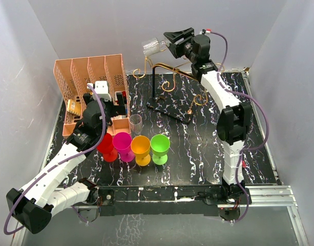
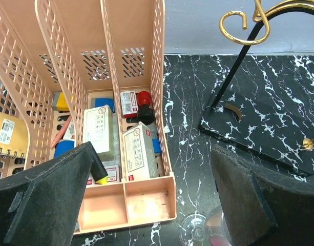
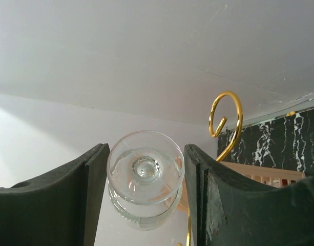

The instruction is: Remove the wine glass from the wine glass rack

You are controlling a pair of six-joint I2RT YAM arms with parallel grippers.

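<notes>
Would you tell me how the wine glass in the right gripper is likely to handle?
Probably fragile: the wine glass looks like thin clear glass. Likely slippery, since the right gripper pinches its smooth round foot between flat pads. Laid sideways, it would probably roll.

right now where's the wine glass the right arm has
Top view, back centre: the wine glass is held in the right gripper, raised just left of the gold wine glass rack.
</notes>
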